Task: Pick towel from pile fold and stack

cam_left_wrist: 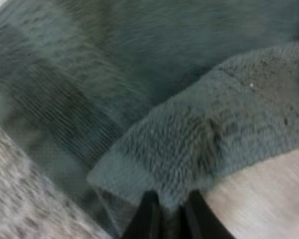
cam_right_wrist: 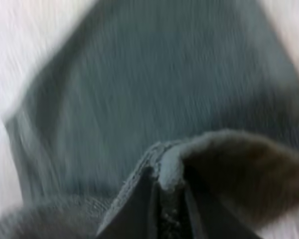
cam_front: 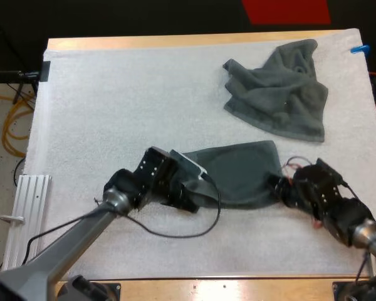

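High view: left hand (cam_front: 189, 195) and right hand (cam_front: 279, 188) each pinch an end of the towel (cam_front: 241, 172) between them. Best lifted level, edges matched.

You are looking at a flat towel (cam_front: 241, 172) lying on the white mat (cam_front: 113, 106), which is covering most of the tabletop (cam_front: 175, 42). Your left gripper (cam_front: 195, 191) is sitting at the flat towel's left end, with its arm reaching in from nearer you. Your right gripper (cam_front: 277, 188) is sitting at the flat towel's right end, touching the cloth. A crumpled towel (cam_front: 282, 91) is lying beyond the flat towel, off to the far right and only slightly apart from it.
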`<state>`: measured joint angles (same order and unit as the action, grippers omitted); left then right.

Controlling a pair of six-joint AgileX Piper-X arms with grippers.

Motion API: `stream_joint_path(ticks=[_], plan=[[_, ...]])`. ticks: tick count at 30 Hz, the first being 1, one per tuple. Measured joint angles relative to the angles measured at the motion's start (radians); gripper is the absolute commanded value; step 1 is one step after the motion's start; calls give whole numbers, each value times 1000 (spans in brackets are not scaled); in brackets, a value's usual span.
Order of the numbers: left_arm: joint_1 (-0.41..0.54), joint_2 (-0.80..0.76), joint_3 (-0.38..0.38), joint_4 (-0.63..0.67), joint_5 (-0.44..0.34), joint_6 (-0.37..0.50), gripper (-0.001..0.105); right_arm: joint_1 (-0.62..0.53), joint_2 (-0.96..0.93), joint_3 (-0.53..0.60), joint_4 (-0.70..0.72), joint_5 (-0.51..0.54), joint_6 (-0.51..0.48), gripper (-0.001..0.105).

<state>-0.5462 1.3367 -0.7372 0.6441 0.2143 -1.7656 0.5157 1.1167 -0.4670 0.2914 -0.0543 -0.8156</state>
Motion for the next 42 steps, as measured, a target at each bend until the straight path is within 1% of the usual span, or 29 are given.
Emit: stream_joint_path(ticks=[3,8,13,17,19,20,21,22,24,25,26,27,28,29,30,32,34,36,39,42], plan=[[51,63,0,-47,9,10,0,-70,82,0,-103,-32,34,0],[111,128,0,-106,32,9,0,-149,207,0,-242,-116,43,0],[147,140,0,-157,30,11,0,-167,280,0,-341,-134,44,0],[150,140,0,-192,26,15,0,-167,304,0,-392,-135,44,0],[150,141,0,-204,23,15,3,-167,306,0,-397,-135,44,5],[150,141,0,-205,23,15,6,-167,306,0,-401,-135,44,11],[150,141,0,-205,23,19,13,-167,306,0,-406,-137,44,21],[150,141,0,-205,23,20,15,-167,306,0,-413,-137,44,25],[150,141,0,-205,23,20,33,-167,306,0,-446,-137,44,53],[150,141,0,-209,23,20,41,-167,306,0,-476,-137,44,61],[150,141,-1,-212,23,20,50,-167,306,0,-509,-137,43,70],[150,141,-4,-212,23,20,61,-167,306,0,-557,-137,39,76],[150,141,-10,-211,23,20,65,-167,306,0,-610,-137,30,78],[150,141,-22,-209,23,20,72,-167,306,0,-664,-137,21,77],[150,141,-38,-207,23,22,76,-167,306,0,-711,-137,7,76],[150,139,-74,-200,23,25,77,-167,306,-13,-778,-137,-33,75],[150,117,-109,-185,13,49,77,-167,301,-39,-764,-139,-80,74],[150,71,-131,-174,-12,71,77,-167,283,-71,-703,-144,-132,74],[150,-30,-144,-160,-42,84,77,-167,229,-117,-561,-144,-250,74],[150,-144,-146,-113,-71,83,77,-167,155,-170,-389,-130,-356,74]])
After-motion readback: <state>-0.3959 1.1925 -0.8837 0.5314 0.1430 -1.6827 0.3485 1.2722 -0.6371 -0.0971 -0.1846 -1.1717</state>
